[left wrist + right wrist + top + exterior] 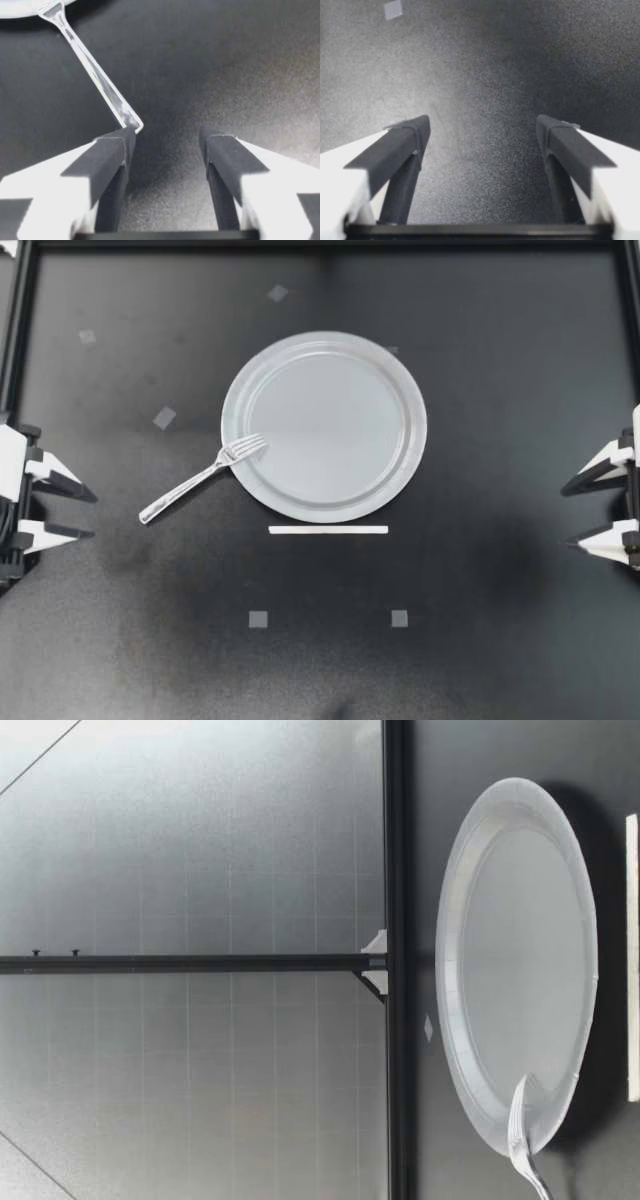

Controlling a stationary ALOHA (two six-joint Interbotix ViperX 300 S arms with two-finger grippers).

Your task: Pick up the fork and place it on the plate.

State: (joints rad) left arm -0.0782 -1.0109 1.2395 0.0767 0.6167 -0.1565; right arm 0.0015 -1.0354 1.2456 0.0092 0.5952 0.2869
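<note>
Finds fork (pixel 200 478) only half home: tines over plate (pixel 415 430) rim at 8 o'clock, handle trailing onto counter (pixel 480 640). Has left pincer (pixel 92 516) at 9 o'clock, spread and empty, facing the handle's end, probably as the nearer grab. Has right pincer (pixel 566 516) at 3 o'clock, spread, empty, well apart.

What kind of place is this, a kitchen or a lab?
Likely a robot test bench, not a kitchen: a black table with tape marks, my left end effector and right end effector at its sides.
</note>
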